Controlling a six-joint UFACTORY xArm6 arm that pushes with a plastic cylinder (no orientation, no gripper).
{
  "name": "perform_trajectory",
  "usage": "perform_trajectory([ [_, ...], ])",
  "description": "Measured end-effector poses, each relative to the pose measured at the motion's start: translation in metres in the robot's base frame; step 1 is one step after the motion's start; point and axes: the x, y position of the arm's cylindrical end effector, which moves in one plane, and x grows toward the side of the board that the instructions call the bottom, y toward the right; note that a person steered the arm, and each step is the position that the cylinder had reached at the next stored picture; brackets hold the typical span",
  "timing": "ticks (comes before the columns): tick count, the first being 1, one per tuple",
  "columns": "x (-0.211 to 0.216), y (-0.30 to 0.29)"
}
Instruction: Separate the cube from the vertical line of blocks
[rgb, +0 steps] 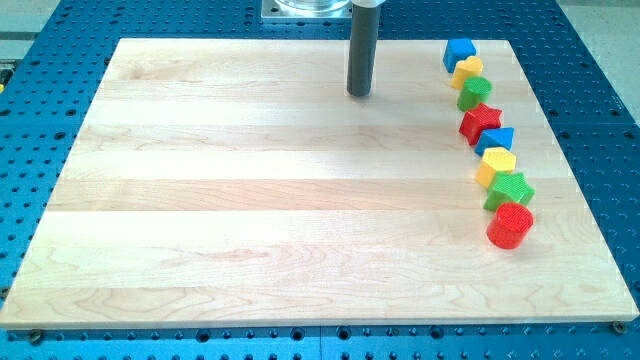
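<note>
A vertical line of several blocks runs down the view's right side of the wooden board. From the top: a blue cube (460, 52), a yellow heart-like block (467, 72), a green block (474, 93), a red star (480, 123), a blue block (495, 139), a yellow block (496, 165), a green block (509, 190) and a red cylinder (510, 225). Neighbouring blocks touch or nearly touch. My tip (359, 93) stands on the board near the view's top, left of the line's upper end, well apart from the blue cube.
The wooden board (250, 200) lies on a blue perforated table (40, 60). The arm's metal base (310, 8) shows at the view's top edge.
</note>
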Motion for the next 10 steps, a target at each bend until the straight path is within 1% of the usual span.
perform_trajectory([
  [2, -0.003, -0.002],
  [3, -0.016, -0.002],
  [4, -0.06, 0.017],
  [5, -0.09, 0.03],
  [6, -0.107, 0.065],
  [7, -0.104, 0.145],
  [8, -0.079, 0.227],
  [9, -0.043, 0.189],
  [10, -0.055, 0.182],
])
